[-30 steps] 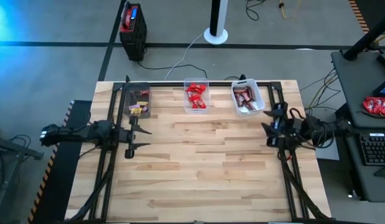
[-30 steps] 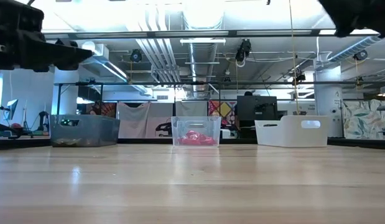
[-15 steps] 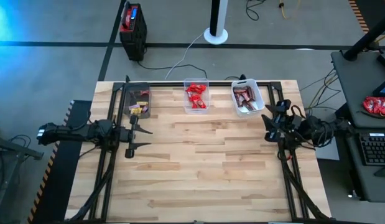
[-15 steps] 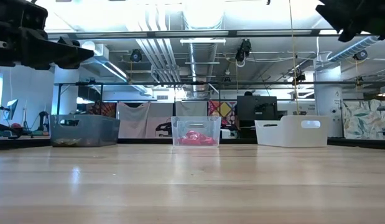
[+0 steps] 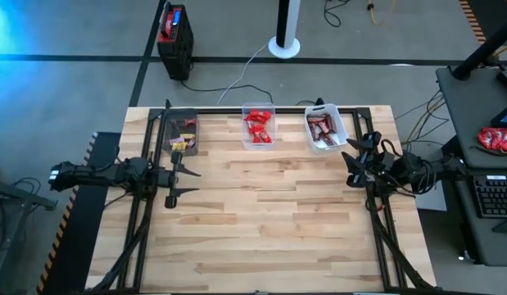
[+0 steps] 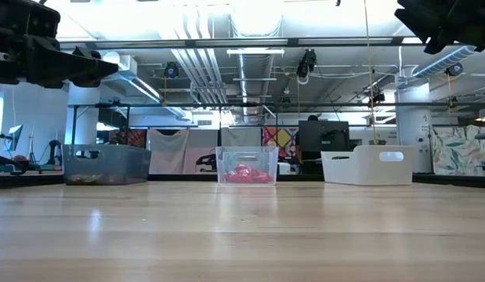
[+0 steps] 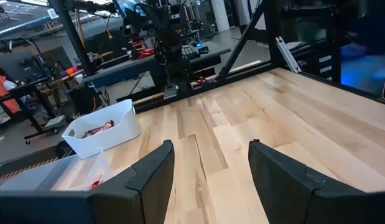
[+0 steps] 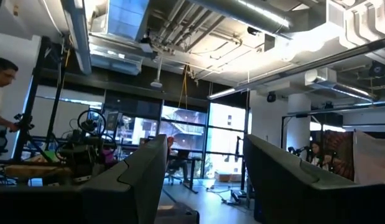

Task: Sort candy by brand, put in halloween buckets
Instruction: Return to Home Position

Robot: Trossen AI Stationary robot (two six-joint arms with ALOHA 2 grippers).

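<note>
Three buckets stand in a row along the table's far edge. The dark grey bucket [image 5: 182,133] holds yellow and pink candy, the clear bucket [image 5: 258,127] red candy [image 6: 244,173], and the white bucket [image 5: 325,129] [image 7: 102,127] brown bars. My left gripper [image 5: 184,183] [image 7: 211,180] hangs level above the table's left side, open with nothing between its fingers. My right gripper [image 5: 351,162] [image 8: 204,180] is above the right side near the white bucket. It is tipped upward toward the ceiling, open and holding nothing.
A black frame [image 5: 147,205] runs along both table sides under the arms. A black-and-red box [image 5: 175,29] sits on the floor beyond the far edge. Red wrapped candies [image 5: 496,139] lie on a side desk at the right. A person [image 8: 2,68] shows in the room.
My right gripper has rolled a little at its wrist while staying over the table's right side. The left arm and the buckets have kept still.
</note>
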